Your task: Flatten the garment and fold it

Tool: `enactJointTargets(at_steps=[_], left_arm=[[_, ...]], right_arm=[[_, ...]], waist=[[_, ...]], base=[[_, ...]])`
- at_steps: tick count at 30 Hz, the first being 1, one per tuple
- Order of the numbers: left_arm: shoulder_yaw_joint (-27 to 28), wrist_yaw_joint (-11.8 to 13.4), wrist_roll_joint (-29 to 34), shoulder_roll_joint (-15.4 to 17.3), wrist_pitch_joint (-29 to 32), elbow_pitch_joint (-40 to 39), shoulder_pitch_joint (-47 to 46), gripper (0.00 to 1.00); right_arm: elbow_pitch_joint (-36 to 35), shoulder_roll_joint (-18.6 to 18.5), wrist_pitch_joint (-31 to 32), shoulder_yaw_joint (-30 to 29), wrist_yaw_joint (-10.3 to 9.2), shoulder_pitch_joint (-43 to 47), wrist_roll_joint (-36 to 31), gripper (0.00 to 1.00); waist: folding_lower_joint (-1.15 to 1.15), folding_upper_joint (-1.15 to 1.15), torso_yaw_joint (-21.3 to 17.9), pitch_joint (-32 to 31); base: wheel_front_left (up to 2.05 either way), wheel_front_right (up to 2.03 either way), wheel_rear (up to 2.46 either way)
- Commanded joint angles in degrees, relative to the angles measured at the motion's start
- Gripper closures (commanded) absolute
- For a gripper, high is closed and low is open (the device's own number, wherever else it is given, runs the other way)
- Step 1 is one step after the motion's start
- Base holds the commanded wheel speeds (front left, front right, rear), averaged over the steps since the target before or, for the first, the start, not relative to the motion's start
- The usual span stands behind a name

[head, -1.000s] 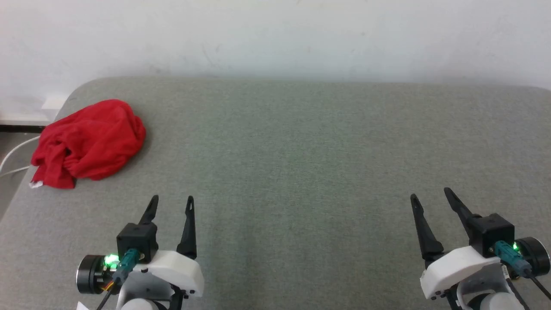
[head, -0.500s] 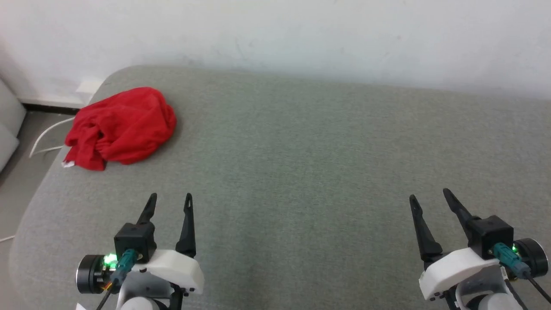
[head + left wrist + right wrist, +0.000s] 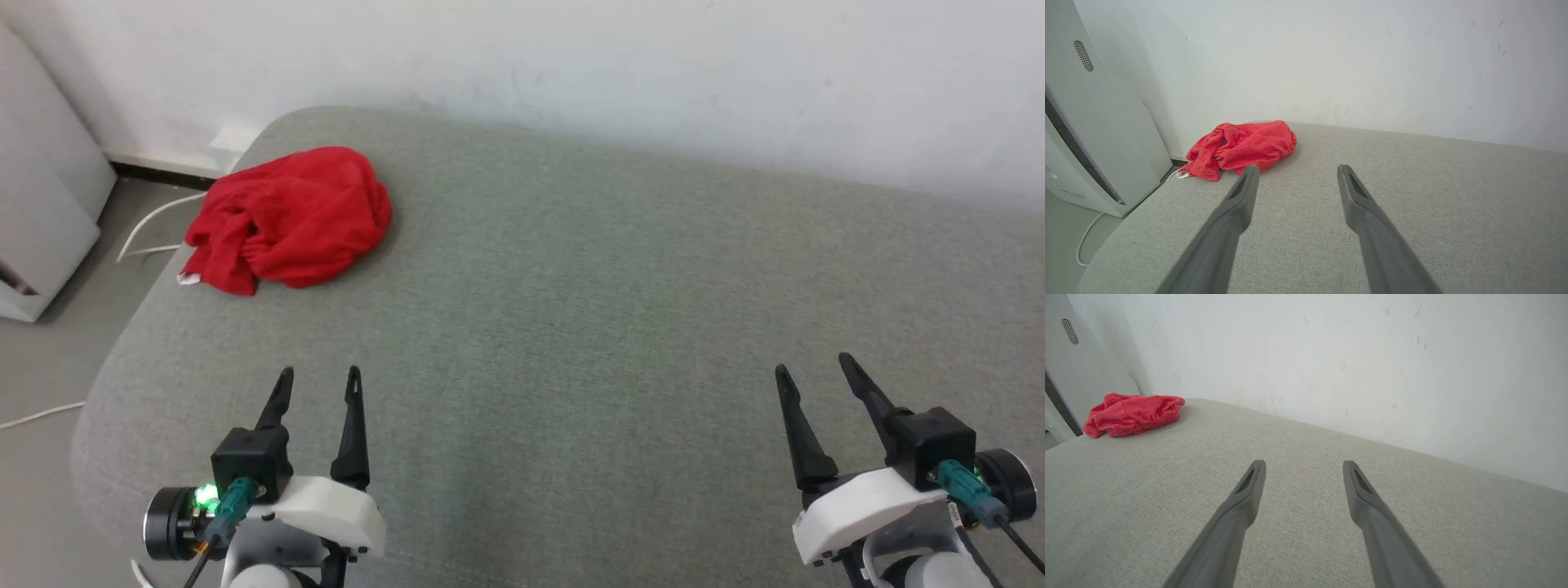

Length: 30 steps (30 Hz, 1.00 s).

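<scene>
on my head view the garment (image 3: 294,216) is a bright red crumpled heap at the far left corner of the tabletop (image 3: 571,327), close to the rounded corner and not far from the wall (image 3: 571,57). it is bunched up with deep folds running through it, nothing laid flat. a small white bit (image 3: 188,279) pokes out at its near left end, right at the tabletop's left edge. i cannot make out a waistband or stripe from here.

my left gripper (image 3: 320,371) sits at the lower left over the grey fabric surface, its two dark fingers spread apart with nothing between them. the garment lies well ahead of it and a little to its left, clearly apart from the fingertips. through the left wrist view the fingers point toward the wall, and the red heap shows beyond the left fingertip, resting on the surface with a gathered edge facing me.

my right gripper (image 3: 813,364) is at the lower right, fingers likewise parted and empty, well apart from the garment with the whole width of the tabletop between them. in the right wrist view the heap is far off at the upper left.

off the left edge of the tabletop i see a pale floor (image 3: 41,367), a white cable (image 3: 155,237) trailing across it, and a light grey cabinet-like unit (image 3: 41,204) standing against the wall.
</scene>
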Motion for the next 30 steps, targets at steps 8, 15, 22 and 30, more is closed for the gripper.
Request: enactJointTargets(at_steps=[8,15,22,30], left_arm=[[0.01,0.91,-0.79,0.46,-1.40,0.74,-0.70,0.00],[0.00,1.36,-1.14,0.51,-2.24,1.27,-0.79,0.00],[-0.18,1.81,-1.52,0.53,-3.08,1.92,-0.96,0.00],[-0.23,2.41,-2.05,0.56,-4.04,2.33,-0.97,0.00]], right_arm=[[0.71,0.09,-1.18,0.46,-0.06,-1.08,0.73,0.00],[1.05,0.11,-1.92,0.61,-0.06,-1.36,0.96,0.00],[1.45,0.12,-2.71,0.61,-0.07,-1.65,1.15,0.00],[1.90,0.13,-3.55,0.83,-0.08,-1.99,1.35,0.00]], waist=[[0.00,0.00,2.77,0.07],[0.00,0.00,4.63,0.22],[0.00,0.00,6.50,0.35],[0.00,0.00,8.41,0.51]], base=[[0.00,0.00,0.00],[0.00,0.00,0.00],[0.00,0.00,0.00],[0.00,0.00,0.00]])
